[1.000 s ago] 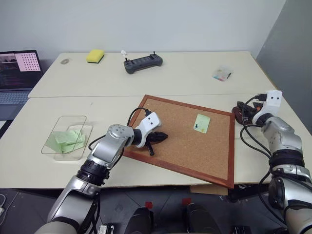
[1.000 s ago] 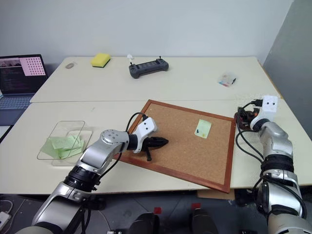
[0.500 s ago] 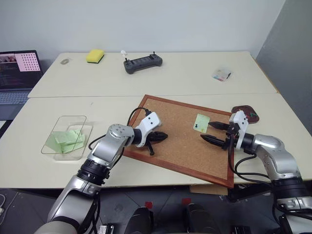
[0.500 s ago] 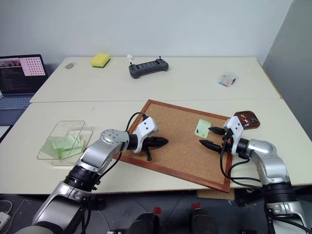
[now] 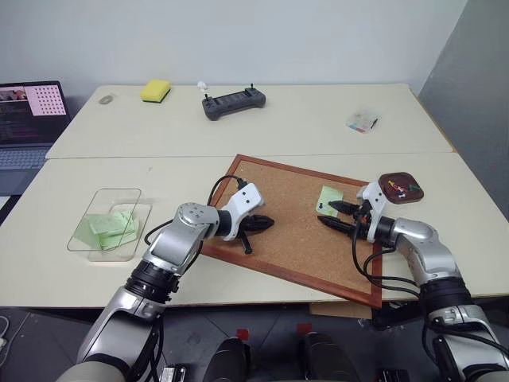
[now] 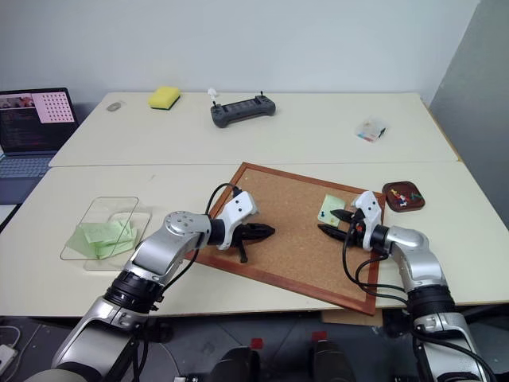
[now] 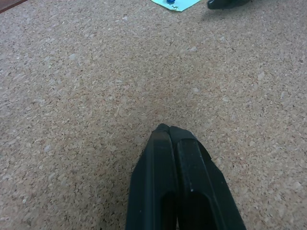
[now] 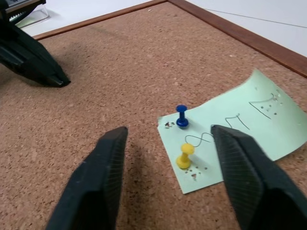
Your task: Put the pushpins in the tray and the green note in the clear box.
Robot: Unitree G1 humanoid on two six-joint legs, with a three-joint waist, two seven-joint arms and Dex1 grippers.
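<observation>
Right pincer [image 8: 168,158] has swung in from the maroon tray [image 5: 400,188] to the green note [image 8: 235,132] on the corkboard [image 5: 298,231], jaws narrowing but agape, straddling the yellow pushpin [image 8: 183,155]; blue pushpin [image 8: 181,116] just beyond. Likely next: pluck yellow. Left pincer [image 7: 180,179] clenched, empty, pressing the cork. Clear box [image 5: 107,225] far left on the bench.

Cork board [image 6: 294,231] lying angled on the counter [image 6: 238,151], green note [image 6: 331,208] pinned near its right side. Right end effector [image 6: 334,222] just beside the note's lower edge, fingers parted. Left end effector [image 6: 266,231] resting on the cork, fingers together. Tray [image 6: 403,196] right of the board; clear box [image 6: 106,229] far left, holding green notes.
</observation>
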